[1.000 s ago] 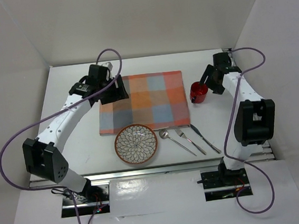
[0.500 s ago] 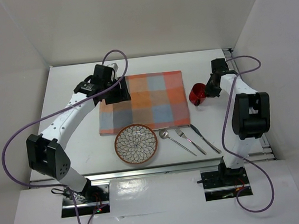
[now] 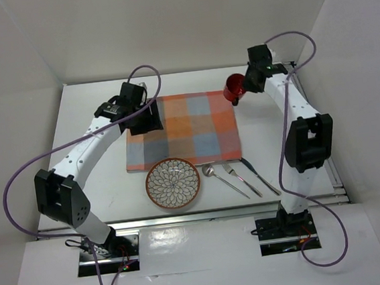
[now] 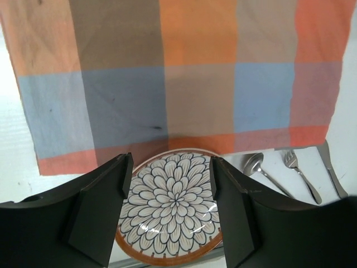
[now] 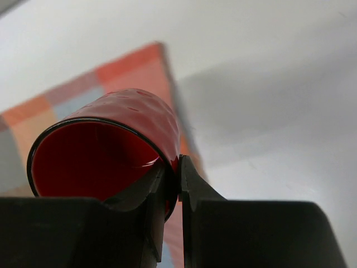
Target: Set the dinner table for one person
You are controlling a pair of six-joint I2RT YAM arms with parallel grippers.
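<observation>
The dinner table (image 3: 274, 138) is a white tabletop. My right gripper (image 3: 243, 89) is shut on the rim of a red cup (image 3: 233, 87), which hangs tilted above the far right corner of the checked placemat (image 3: 182, 130). In the right wrist view one finger is inside the red cup (image 5: 111, 139) and the other outside, the right gripper (image 5: 178, 180) pinching its wall. My left gripper (image 3: 148, 117) hovers open over the placemat's left edge. Between its fingers, the left gripper (image 4: 171, 178) frames a flower-patterned plate (image 4: 170, 215) lying below it.
The plate (image 3: 173, 182) sits just in front of the placemat. To its right lie a spoon (image 3: 222, 178), a fork (image 3: 240, 179) and a knife (image 3: 261, 177), side by side. A silver rail (image 3: 204, 215) runs along the near edge. White walls enclose the table.
The right gripper shut on the red cup's rim, lifted it off the table and carried it back and left to the placemat's far right corner. The left gripper barely shifted.
</observation>
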